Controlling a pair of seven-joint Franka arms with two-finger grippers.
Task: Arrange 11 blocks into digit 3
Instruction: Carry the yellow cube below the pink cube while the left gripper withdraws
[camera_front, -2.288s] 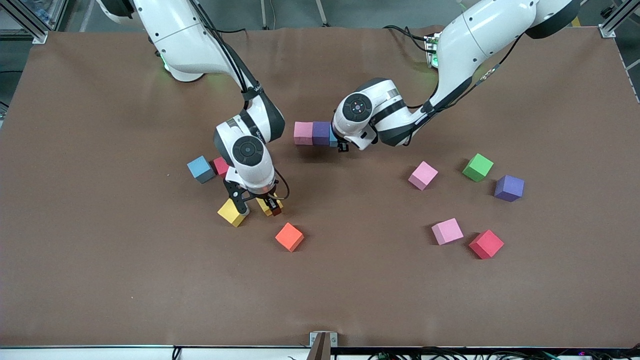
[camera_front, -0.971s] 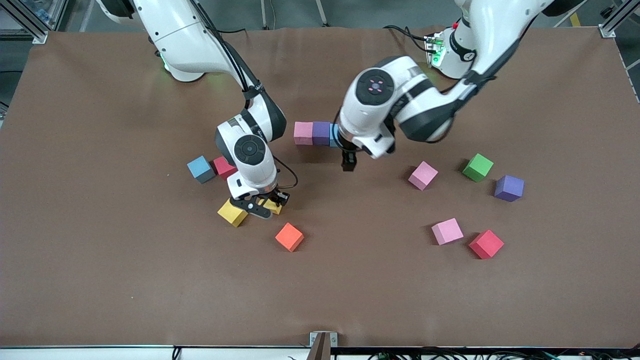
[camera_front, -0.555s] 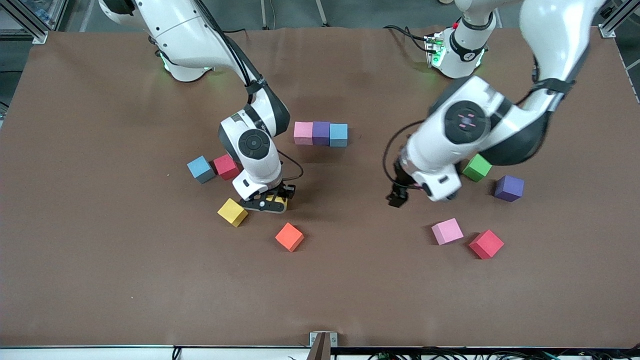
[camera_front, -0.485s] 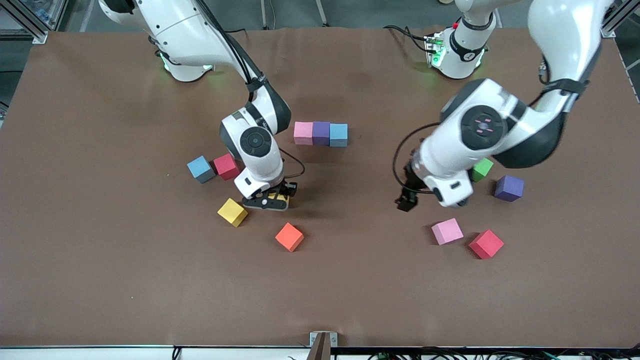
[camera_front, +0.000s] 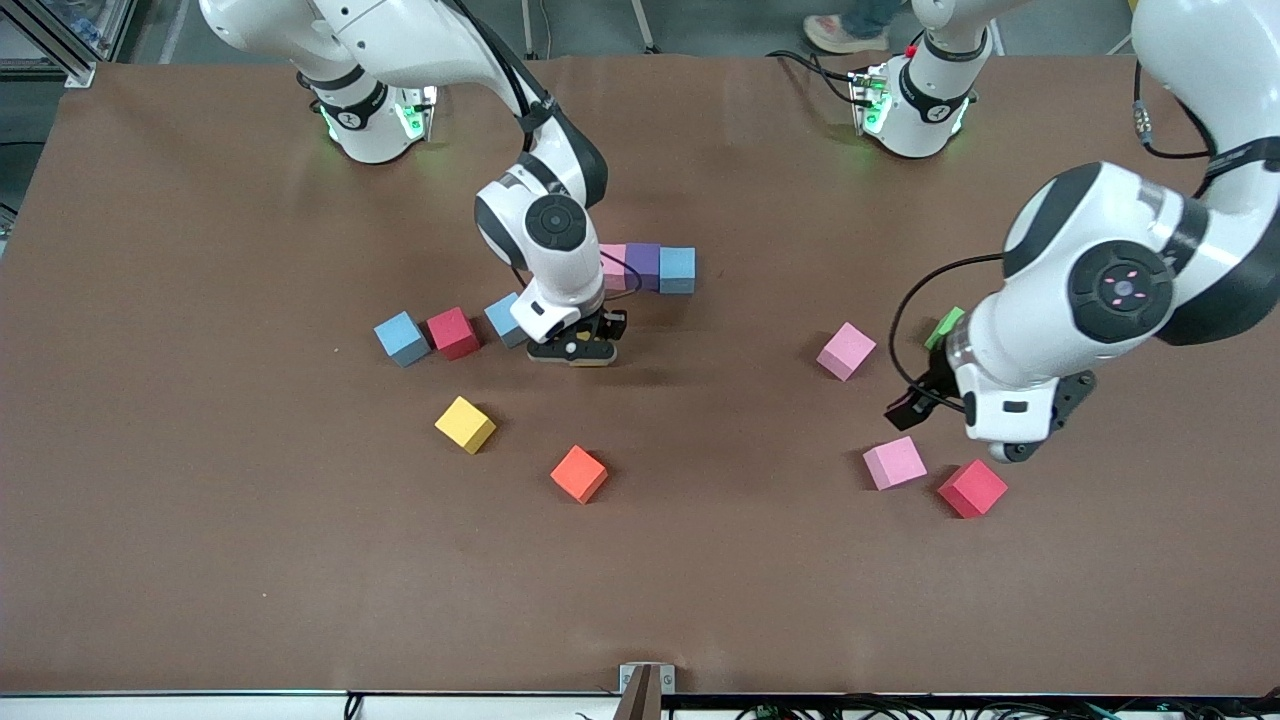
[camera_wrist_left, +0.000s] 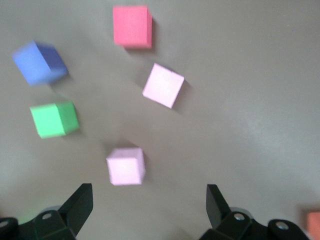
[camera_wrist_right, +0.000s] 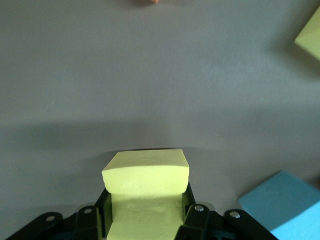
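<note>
Right wrist view: right gripper (camera_wrist_right: 145, 220) pinches a yellow block (camera_wrist_right: 146, 182) — airborne beside the pink-purple-blue row (camera_front: 648, 267). Next: seat it against the row. Left gripper (camera_wrist_left: 149, 212) spread wide over the pink blocks (camera_wrist_left: 126, 165) — pick next.

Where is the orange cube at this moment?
In the front view, the orange cube lies on the table, nearer to the camera than the loose yellow block beside it, toward the right arm's end.
</note>
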